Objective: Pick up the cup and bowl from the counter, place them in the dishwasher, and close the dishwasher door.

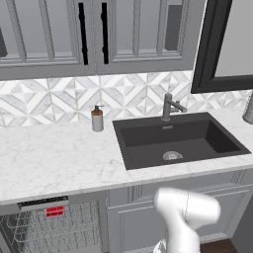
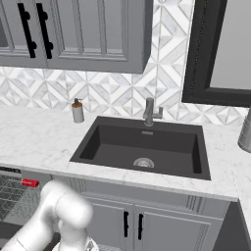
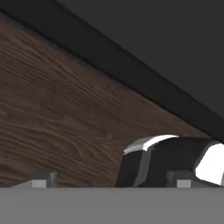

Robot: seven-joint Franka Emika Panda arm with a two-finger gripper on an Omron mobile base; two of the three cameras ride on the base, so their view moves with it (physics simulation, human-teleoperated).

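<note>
The dishwasher (image 1: 59, 232) stands open under the counter (image 1: 54, 158), its grey wire racks showing (image 2: 11, 196). A small red cup (image 1: 54, 211) lies in the upper rack, just below the black control strip, and it is also in the right base view as the cup (image 2: 29, 183). The bowl is out of view. My arm (image 1: 185, 212) bends down below the counter front. In the hand view my gripper (image 3: 109, 181) is open, low over the wood floor, holding nothing. A dark grey panel (image 3: 175, 48) with a black band, seemingly the dishwasher door, crosses ahead of it.
A brown-and-grey soap dispenser (image 1: 97, 119) stands left of the black sink (image 1: 173, 141) and its tap (image 1: 168, 106). Grey cabinet doors (image 2: 147, 223) run under the sink. A grey cylinder (image 2: 245, 132) sits at the counter's far right.
</note>
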